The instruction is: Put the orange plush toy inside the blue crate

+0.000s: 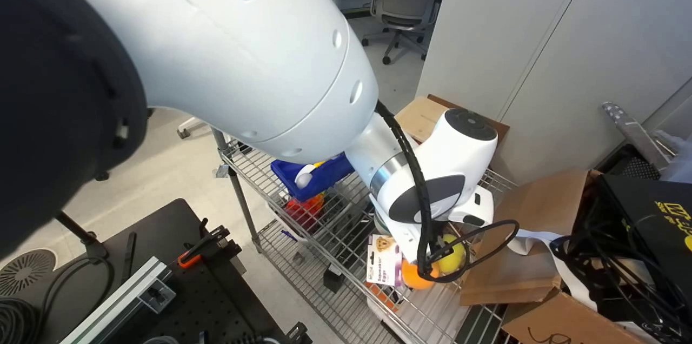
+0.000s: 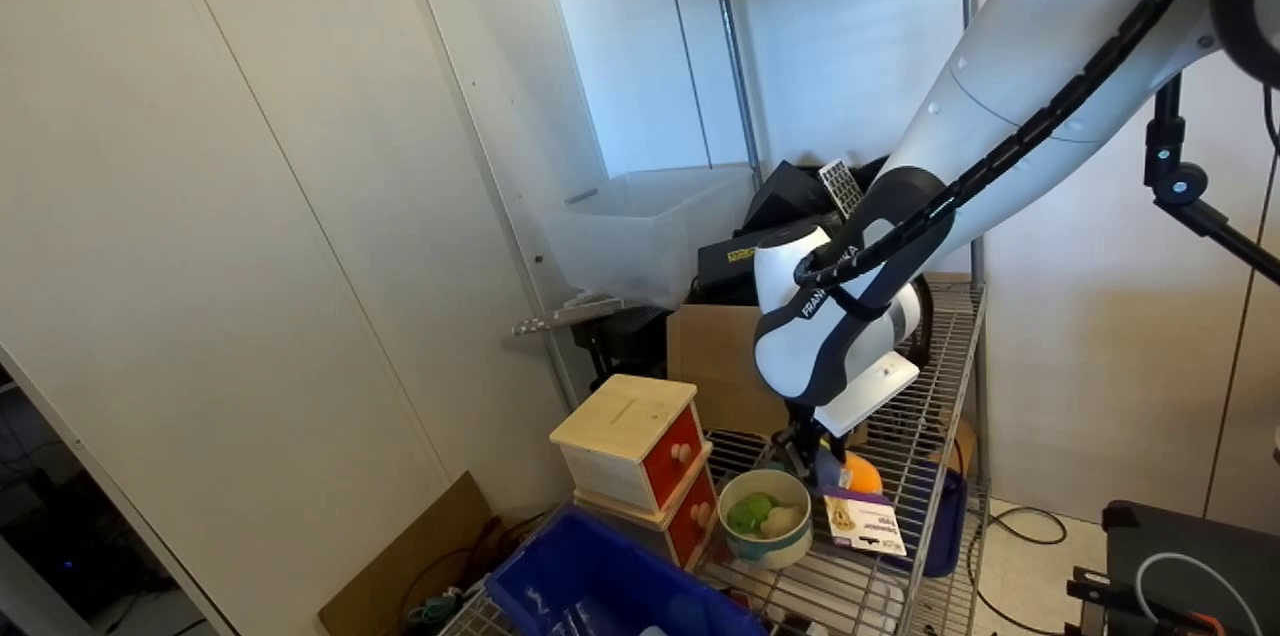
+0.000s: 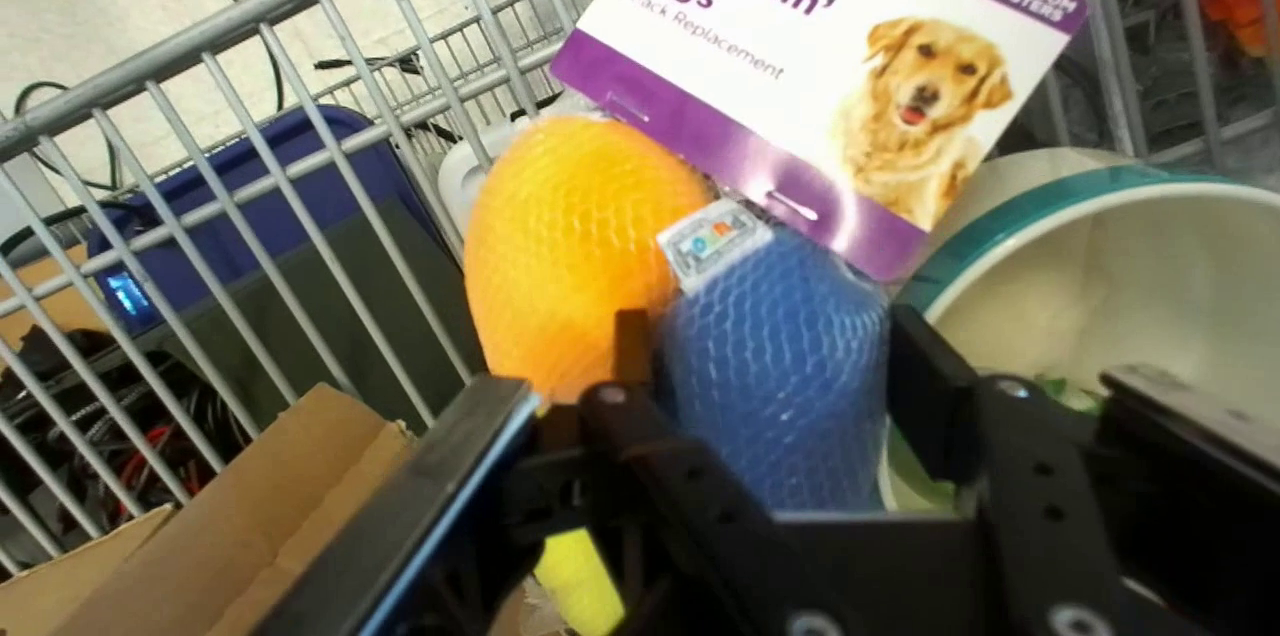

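Observation:
The orange plush toy (image 3: 575, 226) is a rounded egg in clear netting. It also shows in both exterior views (image 1: 415, 275) (image 2: 862, 474). It is packed with a blue egg (image 3: 775, 376), a yellow egg (image 1: 451, 253) and a white-purple card (image 3: 780, 66). My gripper (image 3: 768, 326) points down into the pack; it also shows in an exterior view (image 2: 822, 464). Its fingers lie against both sides of the blue egg, one finger between blue and orange. I cannot tell whether the pack is lifted. The blue crate (image 2: 600, 556) stands farther along the shelf, also visible elsewhere (image 1: 324, 179), with white items inside.
A cream bowl with a teal rim (image 2: 765, 551) holding green stuff stands right beside the pack. Wooden boxes with red drawers (image 2: 640, 451) stand between bowl and crate. An open cardboard box (image 1: 519, 257) is on the pack's other side. The wire shelf's edge (image 3: 200, 36) is close.

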Controlling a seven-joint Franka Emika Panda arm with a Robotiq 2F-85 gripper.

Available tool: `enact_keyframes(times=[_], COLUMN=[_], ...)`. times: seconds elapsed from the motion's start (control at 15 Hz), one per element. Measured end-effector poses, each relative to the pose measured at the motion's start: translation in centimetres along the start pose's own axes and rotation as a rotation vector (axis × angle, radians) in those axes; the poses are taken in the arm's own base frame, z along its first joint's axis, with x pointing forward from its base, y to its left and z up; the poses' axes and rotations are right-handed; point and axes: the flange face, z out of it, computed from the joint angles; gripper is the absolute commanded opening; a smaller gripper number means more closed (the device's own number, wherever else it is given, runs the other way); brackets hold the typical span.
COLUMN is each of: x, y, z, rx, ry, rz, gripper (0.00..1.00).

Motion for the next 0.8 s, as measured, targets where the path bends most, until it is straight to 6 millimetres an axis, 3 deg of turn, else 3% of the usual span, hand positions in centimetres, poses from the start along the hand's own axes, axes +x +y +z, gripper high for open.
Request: enact_keyframes(times=[0.27,0.8], x=[0.2,1.3], y=[0.3,0.6], z=[-0.2,-2.3], rx=[-0.003,-0.015], ry=[0.000,0.035], rz=[0.006,0.023], gripper=[0.02,0.04])
